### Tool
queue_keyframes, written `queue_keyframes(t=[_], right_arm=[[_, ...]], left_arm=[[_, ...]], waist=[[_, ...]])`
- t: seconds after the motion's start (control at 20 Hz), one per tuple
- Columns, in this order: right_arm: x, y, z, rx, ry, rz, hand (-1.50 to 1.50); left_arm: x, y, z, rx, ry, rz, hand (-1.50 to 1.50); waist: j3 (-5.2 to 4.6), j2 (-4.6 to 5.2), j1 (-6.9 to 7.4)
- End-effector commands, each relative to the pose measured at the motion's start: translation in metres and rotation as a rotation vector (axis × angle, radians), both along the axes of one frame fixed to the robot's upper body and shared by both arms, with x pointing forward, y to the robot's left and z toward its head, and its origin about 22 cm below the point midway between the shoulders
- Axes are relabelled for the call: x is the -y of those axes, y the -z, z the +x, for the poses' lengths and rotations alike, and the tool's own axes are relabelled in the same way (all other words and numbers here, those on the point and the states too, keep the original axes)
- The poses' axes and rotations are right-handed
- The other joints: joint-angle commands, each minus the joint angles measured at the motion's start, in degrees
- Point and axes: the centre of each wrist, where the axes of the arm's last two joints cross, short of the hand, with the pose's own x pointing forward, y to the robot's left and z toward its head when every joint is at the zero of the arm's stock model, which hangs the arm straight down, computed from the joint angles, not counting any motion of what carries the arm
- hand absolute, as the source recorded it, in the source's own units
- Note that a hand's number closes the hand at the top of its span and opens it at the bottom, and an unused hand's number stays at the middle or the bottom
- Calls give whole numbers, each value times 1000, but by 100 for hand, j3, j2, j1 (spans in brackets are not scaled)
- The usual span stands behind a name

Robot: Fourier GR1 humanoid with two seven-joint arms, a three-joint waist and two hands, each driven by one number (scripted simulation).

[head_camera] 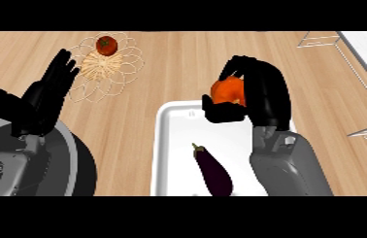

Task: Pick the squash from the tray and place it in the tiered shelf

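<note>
Gripping squash (228, 90): right hand (254, 98) curled round it above tray (172, 149). Left hand (46, 96) relaxed, resting. Risk: snagging shelf (323, 40) wire, slipping.

a dark purple eggplant (213, 173) lies lengthwise at the near end of its white holder, stem end pointing away. at the far left of the wooden counter (179, 67) sits a wire basket (108, 67) of looping petals with straw-coloured filling, and a red tomato (107, 45) rests on its far side, well apart from the eggplant.
</note>
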Motion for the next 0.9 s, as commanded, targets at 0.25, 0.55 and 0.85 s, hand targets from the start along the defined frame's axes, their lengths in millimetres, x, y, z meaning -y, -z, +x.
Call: queue_keyframes(t=[0.25, 0.55, 0.85], right_arm=[[27, -98, -18, 152, 199, 70, 150], [90, -138, -8, 172, 357, -14, 150], [140, -154, -3, 159, 448, -16, 150]], left_arm=[[9, 19, 4, -67, 1, -23, 0], [6, 13, -1, -51, 3, -13, 0], [0, 10, 4, -55, 5, -17, 0]], waist=[[-75, 59, 8], [-73, 61, 30], [-73, 69, 33]])
